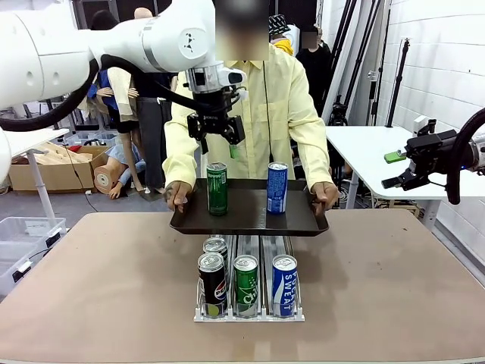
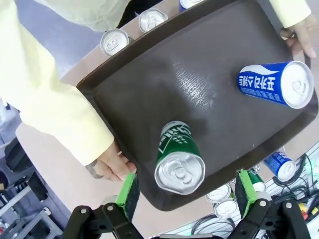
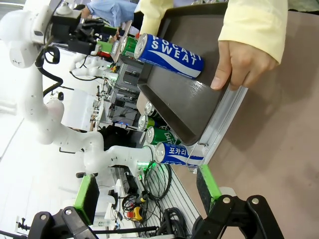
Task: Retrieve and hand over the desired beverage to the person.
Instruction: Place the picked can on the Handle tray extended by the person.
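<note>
Green can [image 1: 217, 189] stands upright on tray [image 1: 303, 221].

The left arm [image 1: 91, 42] is glossy white, built of rounded links, with a thick black cable looping beneath it. Its gripper [image 1: 217, 130] is black with green pads [image 2: 128, 195] on black bolted fingers. The right gripper [image 1: 403, 168] is black too, green-tipped. The person [image 1: 265, 106] wears a loose pale-yellow button-up shirt with long sleeves.
</note>
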`<action>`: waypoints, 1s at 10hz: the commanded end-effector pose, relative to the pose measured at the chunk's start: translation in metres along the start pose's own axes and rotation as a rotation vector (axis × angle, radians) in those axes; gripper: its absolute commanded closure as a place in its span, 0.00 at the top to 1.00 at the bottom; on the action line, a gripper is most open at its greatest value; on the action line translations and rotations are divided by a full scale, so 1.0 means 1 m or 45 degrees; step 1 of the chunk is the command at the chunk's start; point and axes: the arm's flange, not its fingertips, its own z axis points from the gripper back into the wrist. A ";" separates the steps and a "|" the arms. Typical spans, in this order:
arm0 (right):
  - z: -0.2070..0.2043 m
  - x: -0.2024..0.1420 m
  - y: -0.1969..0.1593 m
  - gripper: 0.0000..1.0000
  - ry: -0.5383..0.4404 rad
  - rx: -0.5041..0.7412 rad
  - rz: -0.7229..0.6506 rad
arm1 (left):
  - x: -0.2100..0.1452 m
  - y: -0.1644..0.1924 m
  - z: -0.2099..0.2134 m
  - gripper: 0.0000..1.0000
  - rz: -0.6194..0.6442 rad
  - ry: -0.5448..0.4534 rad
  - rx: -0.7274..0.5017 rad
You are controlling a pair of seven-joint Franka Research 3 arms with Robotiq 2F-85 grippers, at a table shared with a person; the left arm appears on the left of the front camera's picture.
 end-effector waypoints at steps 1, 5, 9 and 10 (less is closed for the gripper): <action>0.000 0.000 0.002 1.00 0.001 0.005 0.000 | -0.010 -0.003 0.000 1.00 0.037 0.014 -0.001; 0.000 0.000 0.002 1.00 0.001 0.005 0.000 | -0.002 -0.001 0.005 1.00 0.002 -0.005 0.003; 0.000 0.000 0.002 1.00 0.001 0.005 0.000 | -0.002 -0.001 0.005 1.00 0.002 -0.005 0.003; 0.000 0.000 0.002 1.00 0.001 0.005 0.000 | -0.002 -0.001 0.005 1.00 0.002 -0.005 0.003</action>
